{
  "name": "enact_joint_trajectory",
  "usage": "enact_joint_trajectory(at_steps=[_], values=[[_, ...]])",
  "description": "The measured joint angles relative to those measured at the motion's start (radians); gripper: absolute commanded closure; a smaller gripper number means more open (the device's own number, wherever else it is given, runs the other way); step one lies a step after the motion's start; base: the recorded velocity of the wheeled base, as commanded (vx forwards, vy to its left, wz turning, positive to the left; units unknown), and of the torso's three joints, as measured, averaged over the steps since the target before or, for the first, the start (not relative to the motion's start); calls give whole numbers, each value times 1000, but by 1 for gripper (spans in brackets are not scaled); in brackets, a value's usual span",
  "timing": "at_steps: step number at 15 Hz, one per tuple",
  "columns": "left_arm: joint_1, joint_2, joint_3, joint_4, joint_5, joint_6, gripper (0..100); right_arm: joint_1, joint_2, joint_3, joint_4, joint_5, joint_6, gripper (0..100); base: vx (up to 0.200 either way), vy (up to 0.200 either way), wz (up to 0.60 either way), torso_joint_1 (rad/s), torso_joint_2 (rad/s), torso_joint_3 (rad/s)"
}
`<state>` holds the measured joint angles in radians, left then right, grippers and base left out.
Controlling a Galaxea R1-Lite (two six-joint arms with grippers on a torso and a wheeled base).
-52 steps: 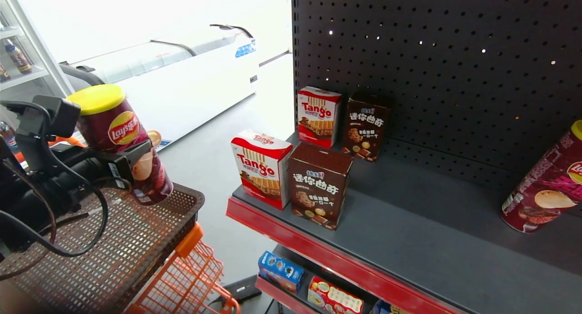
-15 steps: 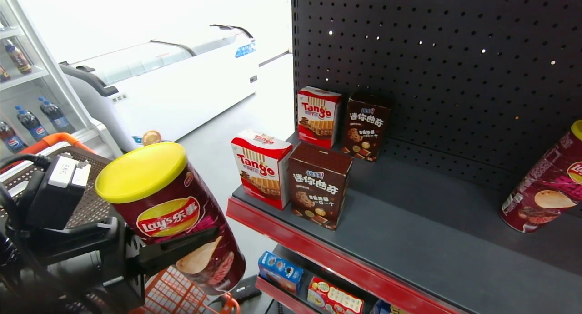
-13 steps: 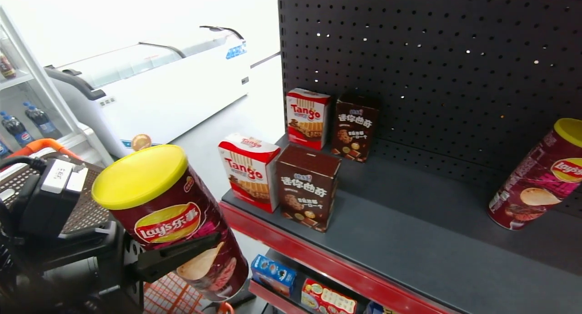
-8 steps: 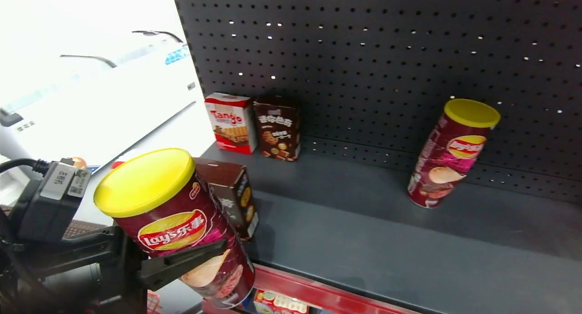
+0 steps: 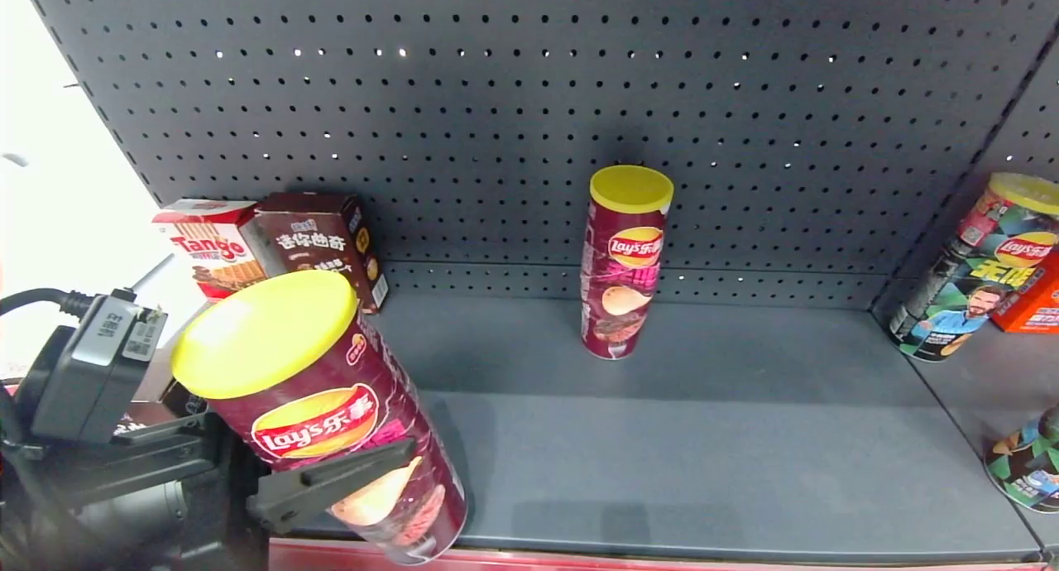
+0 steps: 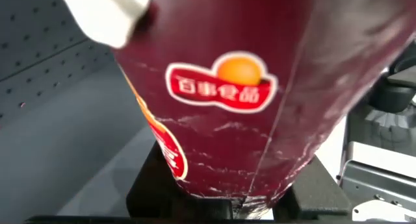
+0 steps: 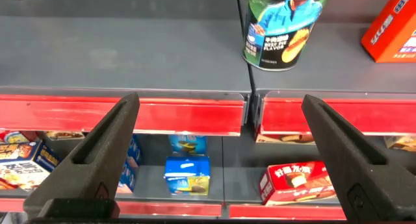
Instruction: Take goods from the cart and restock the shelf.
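Chip can (image 5: 308, 415), lifted from cart, hangs in left pincer (image 5: 352, 453) before shelf (image 5: 678, 463).

Shop: pegboard shelf (image 5: 703, 439) stocked with snack boxes (image 5: 318, 244).

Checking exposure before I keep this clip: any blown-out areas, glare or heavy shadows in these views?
Head view: the far left edge is blown out to white beside the wafer box, pinpricks of light shine through the pegboard, and the standing chips can casts a soft shadow behind it. Right wrist view: the upper shelf is evenly lit, the tier under it dimmer.
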<state>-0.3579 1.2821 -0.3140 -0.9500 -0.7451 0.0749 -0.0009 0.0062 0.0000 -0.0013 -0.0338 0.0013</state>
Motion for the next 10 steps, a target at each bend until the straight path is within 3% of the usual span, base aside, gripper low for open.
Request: enact_joint_trajectory(at_steps=[2, 10], values=[[1, -3, 0, -1, 0, -1, 100, 1, 0, 0, 0, 0, -1, 0, 0, 0, -600, 2, 0, 0], [4, -4, 1, -3, -3, 0, 100, 1, 0, 0, 1, 1, -1, 0, 0, 0, 0, 0, 0, 0]])
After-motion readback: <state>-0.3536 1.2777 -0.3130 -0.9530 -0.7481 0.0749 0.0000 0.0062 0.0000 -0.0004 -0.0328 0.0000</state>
